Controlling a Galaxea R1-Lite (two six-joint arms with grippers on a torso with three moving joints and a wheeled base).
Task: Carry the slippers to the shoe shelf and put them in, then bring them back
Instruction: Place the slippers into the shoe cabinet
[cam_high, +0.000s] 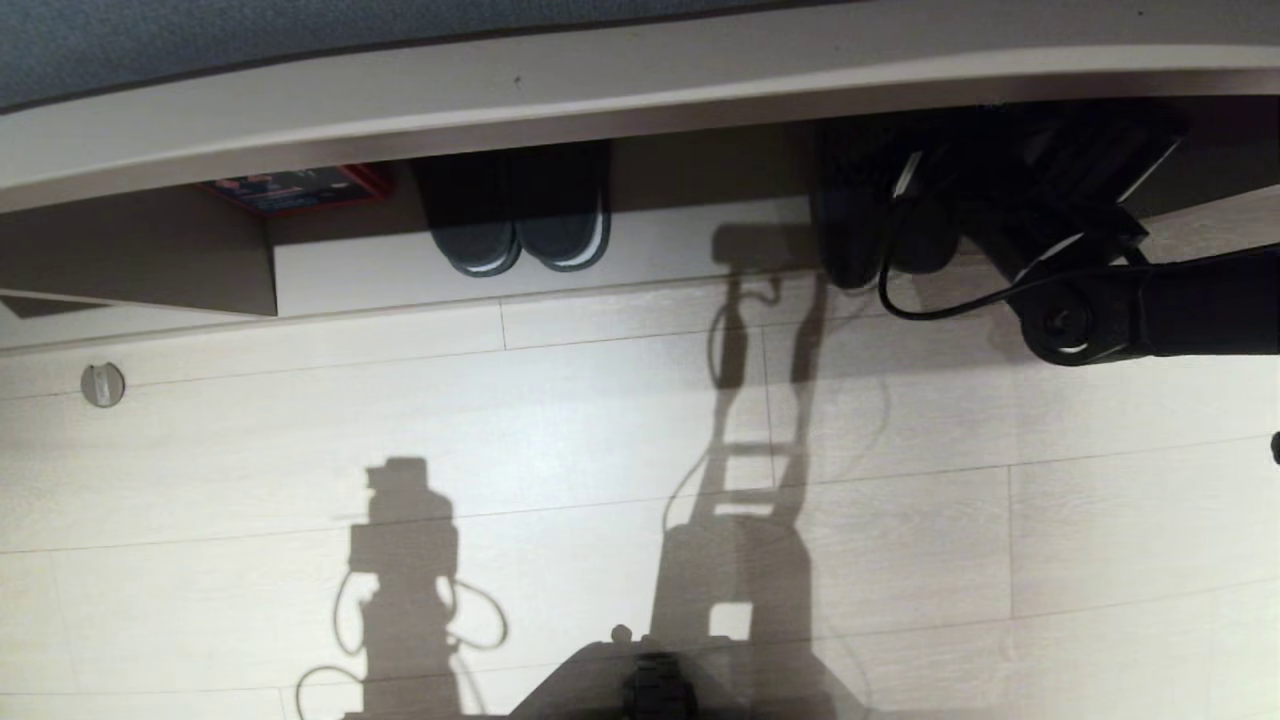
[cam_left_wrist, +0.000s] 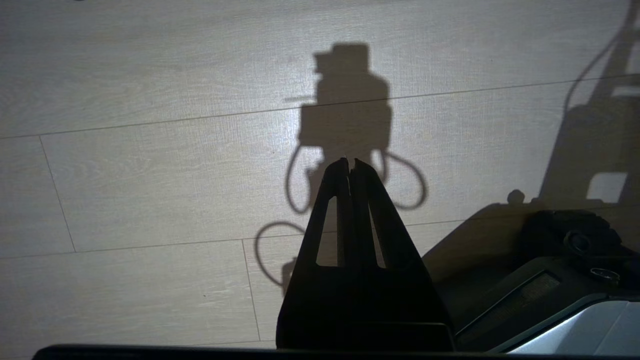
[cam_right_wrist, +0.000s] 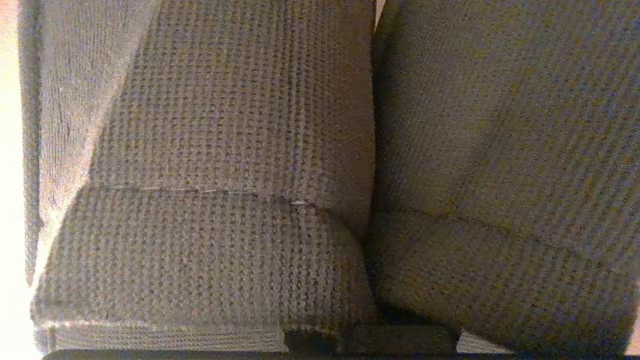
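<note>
Two dark grey woven-fabric slippers (cam_right_wrist: 320, 175) sit in the beige wood-grain shoe shelf (cam_high: 640, 250), clamped in the right gripper (cam_high: 900, 200); the left gripper (cam_left_wrist: 350, 162) hangs closed, empty.

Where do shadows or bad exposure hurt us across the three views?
Head view: robot shadows fall across the floor; the recess hides the right gripper and slippers in dark. Left wrist view: left gripper backlit, a silhouette. Right wrist view: slippers fill the frame, one edge blown out.

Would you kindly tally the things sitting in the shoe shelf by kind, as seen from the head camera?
Plain dark grey slippers: 2
Darker slippers with white-edged soles: 2
Red-edged flat box: 1
Total: 5
</note>
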